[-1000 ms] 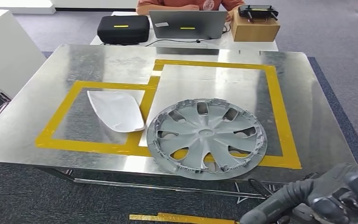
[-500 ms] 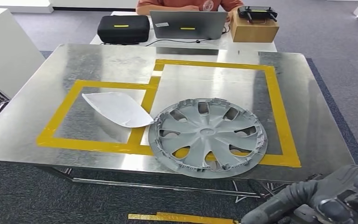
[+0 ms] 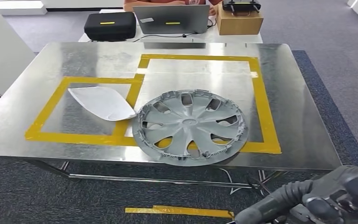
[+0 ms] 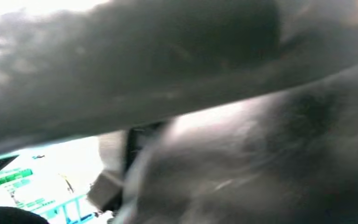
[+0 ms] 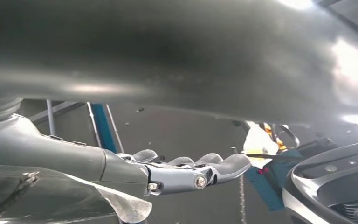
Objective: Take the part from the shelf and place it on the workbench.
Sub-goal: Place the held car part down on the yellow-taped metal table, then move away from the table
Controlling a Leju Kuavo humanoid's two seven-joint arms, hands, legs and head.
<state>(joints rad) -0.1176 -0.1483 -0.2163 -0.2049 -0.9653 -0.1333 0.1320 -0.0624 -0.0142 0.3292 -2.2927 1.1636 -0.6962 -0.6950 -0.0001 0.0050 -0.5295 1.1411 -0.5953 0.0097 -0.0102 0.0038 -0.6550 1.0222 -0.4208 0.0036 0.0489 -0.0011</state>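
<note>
1. Fingers (image 5: 223, 164) of the right hand (image 3: 328, 201), seen in the right wrist view, are stretched out almost straight and a little apart, with nothing in them; in the head view this hand hangs low at 5 o'clock, off the workbench (image 3: 298, 140)
2. The left wrist view is a dark blur, so I cannot tell how the left hand's fingers lie or whether they hold anything
3. A grey wheel cover (image 3: 191, 122) lies flat at the table's 6 o'clock edge, overlapping the yellow tape (image 3: 261, 102)
4. A white panel (image 3: 101, 102) lies flat at the wheel cover's 9 o'clock, its tip reaching the tape and nearly touching the cover's rim
5. Change: over the last second the white panel swung round, its pointed end now aimed at the wheel cover; the wheel cover kept its place on the tape; the whole scene then slid up and left, so the camera moved
6. Meaning: both parts rest on the workbench, so placing looks finished
7. Writing: none is readable; at 12 o'clock a laptop (image 3: 171, 19), a black case (image 3: 107, 25) and a cardboard box (image 3: 238, 23) carry labels too small to read
</note>
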